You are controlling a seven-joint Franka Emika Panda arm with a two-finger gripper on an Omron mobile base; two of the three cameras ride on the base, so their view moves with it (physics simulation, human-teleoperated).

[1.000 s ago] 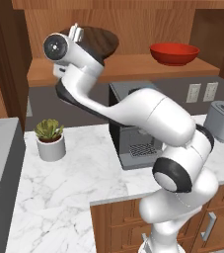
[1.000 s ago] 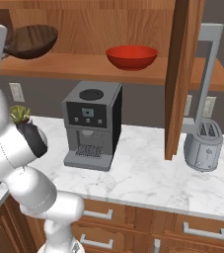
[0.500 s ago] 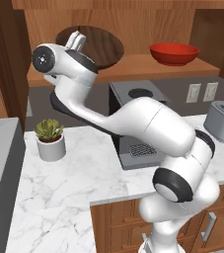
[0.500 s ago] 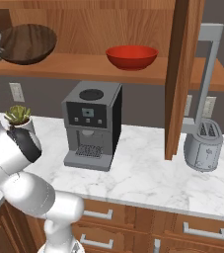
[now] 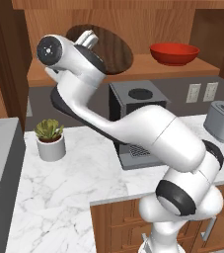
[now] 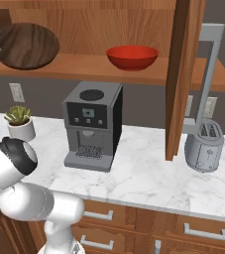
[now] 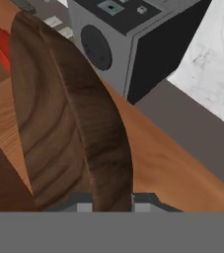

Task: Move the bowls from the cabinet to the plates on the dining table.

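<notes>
The dark brown wood-grain bowl (image 5: pixel 112 50) is tipped on edge just in front of the open cabinet's shelf (image 5: pixel 148 67). My gripper (image 5: pixel 89 38) is shut on its rim. In the hand view the bowl's wall (image 7: pixel 84 128) runs up from between my gripper's (image 7: pixel 112 200) two grey tips. From the right, the bowl (image 6: pixel 28 45) shows as a dark disc at the shelf's left end. The glossy red bowl (image 5: pixel 174 53) (image 6: pixel 132 57) sits level on the same shelf. The plates and the dining table are out of view.
A grey coffee machine (image 5: pixel 133 101) (image 6: pixel 91 124) stands on the marble counter (image 6: pixel 148 173) under the shelf. A potted plant (image 5: pixel 50 141) is to its left and a toaster (image 6: pixel 203 146) to its right. The open cabinet door (image 6: pixel 181 74) with its grey bar handle hangs right of the red bowl.
The hand has rolled, and the brown bowl has turned from near level to standing on edge. The red bowl has not moved.
</notes>
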